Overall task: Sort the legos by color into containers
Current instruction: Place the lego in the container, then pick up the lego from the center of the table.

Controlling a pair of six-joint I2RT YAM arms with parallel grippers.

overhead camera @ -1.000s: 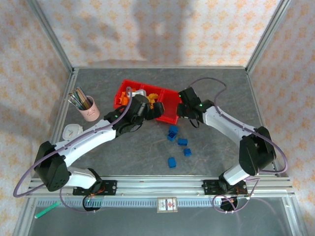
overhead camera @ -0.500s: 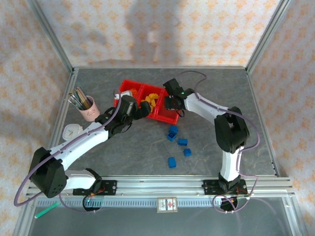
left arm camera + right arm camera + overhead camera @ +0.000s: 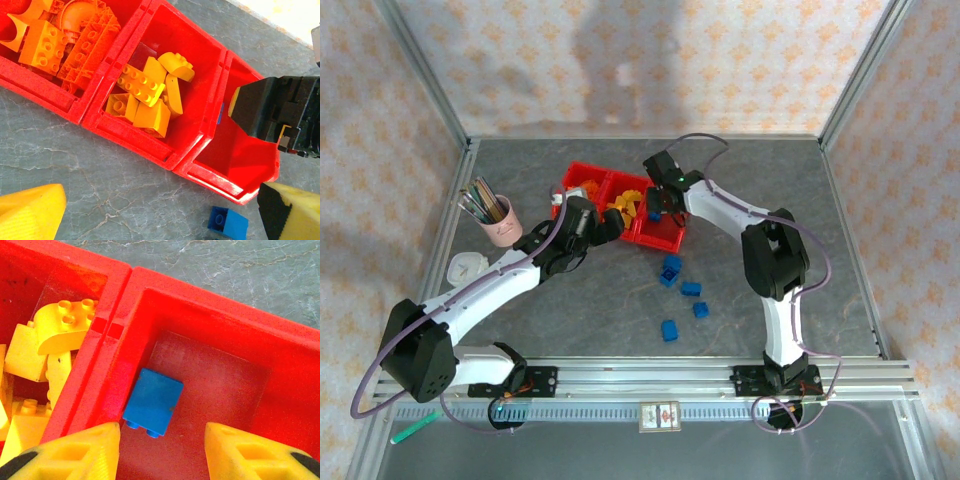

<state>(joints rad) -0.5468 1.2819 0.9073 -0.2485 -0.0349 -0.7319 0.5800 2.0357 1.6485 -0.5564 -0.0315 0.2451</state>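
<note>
lying in a glossy red bin (image 3: 225, 315), a square blue brick (image 3: 153, 402); right jaws parted, left jaws wide, both empty.

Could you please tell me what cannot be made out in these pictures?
- Top view: right bin's inside, hidden by the right gripper.
- Left wrist view: orange legos cut by top edge, a blue brick by bottom edge.
- Right wrist view: yellow legos cut by left edge.

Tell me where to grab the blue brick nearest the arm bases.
Grip the blue brick across two opposite side walls, coming straight down from above. It looks to lie flat and apart from the other bricks, with bare table all round, so fingers should fit either side.
</note>
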